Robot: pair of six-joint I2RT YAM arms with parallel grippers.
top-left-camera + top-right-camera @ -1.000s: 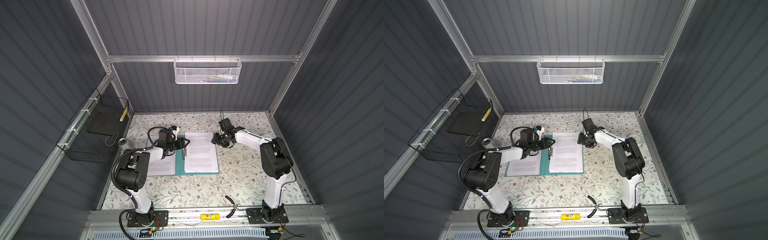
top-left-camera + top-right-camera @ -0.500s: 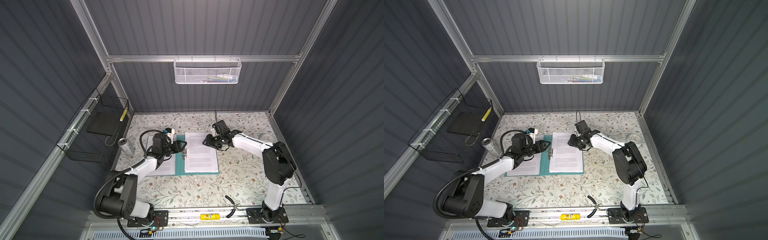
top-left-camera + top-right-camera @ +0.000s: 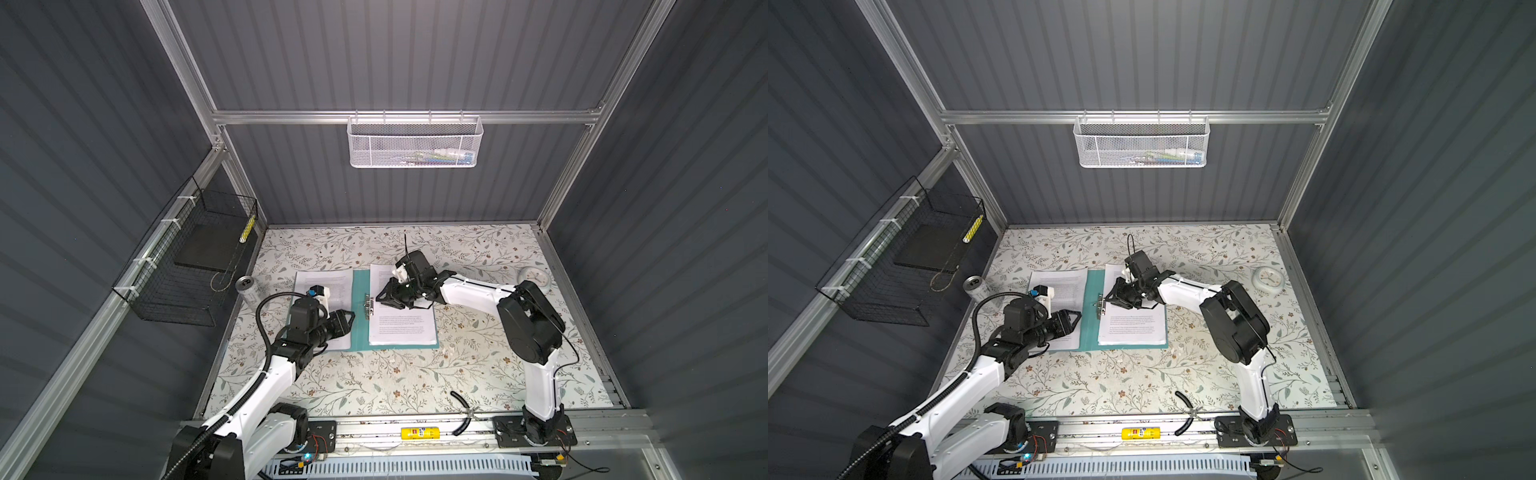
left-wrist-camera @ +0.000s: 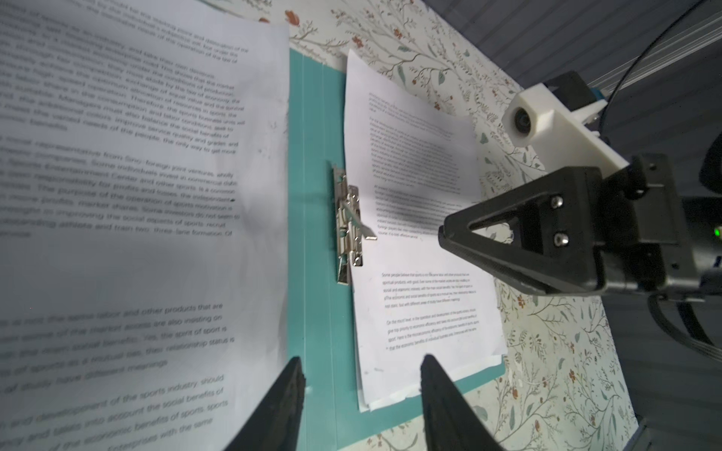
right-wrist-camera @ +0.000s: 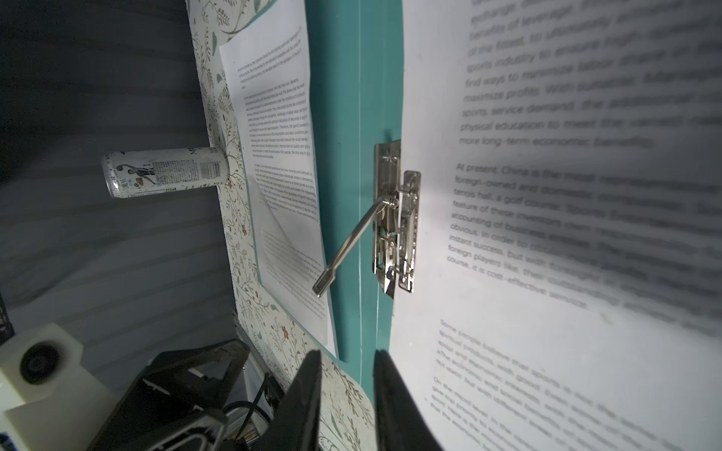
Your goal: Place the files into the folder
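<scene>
Hovering over open teal-green card folder (image 3: 360,336), left fingers (image 4: 281,406) spread, empty.
Near its silver metal clip (image 5: 406,218), right fingers (image 5: 308,390) barely parted.

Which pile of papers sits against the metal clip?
The pile beneath the right gripper; its edge meets the clip. The other pile lies beyond the bare spine of the teal folder.
</scene>
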